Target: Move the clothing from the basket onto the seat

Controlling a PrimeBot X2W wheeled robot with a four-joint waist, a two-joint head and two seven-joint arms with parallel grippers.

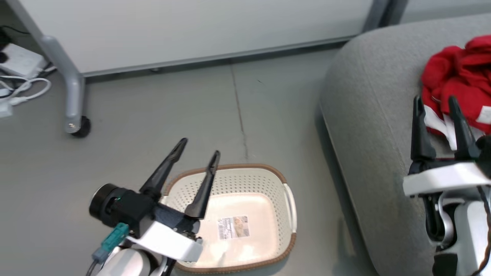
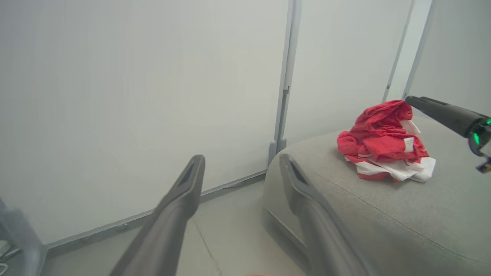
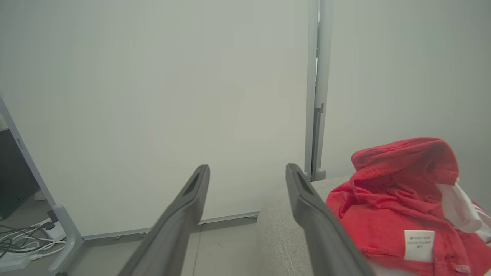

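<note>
The red and white clothing [image 1: 460, 84] lies in a heap on the grey seat [image 1: 368, 115] at the right. The left wrist view shows the clothing [image 2: 385, 140] resting on the seat [image 2: 383, 214], and the right wrist view has the clothing [image 3: 399, 203] close at the right with a small white label. The white basket [image 1: 284, 207] with a brown rim stands on the floor, holding no garments, its barcode label showing. My left gripper [image 1: 199, 148] hovers open over the basket's left part. My right gripper [image 1: 435, 100] is open above the seat, just before the clothing, holding nothing.
A grey wheeled frame leg [image 1: 73, 96] stands at the left, with white cables and a power strip [image 1: 19, 76] behind it. A pale wall panel [image 1: 191, 30] runs along the back. Bare grey floor [image 1: 238, 107] lies between the basket and the wall.
</note>
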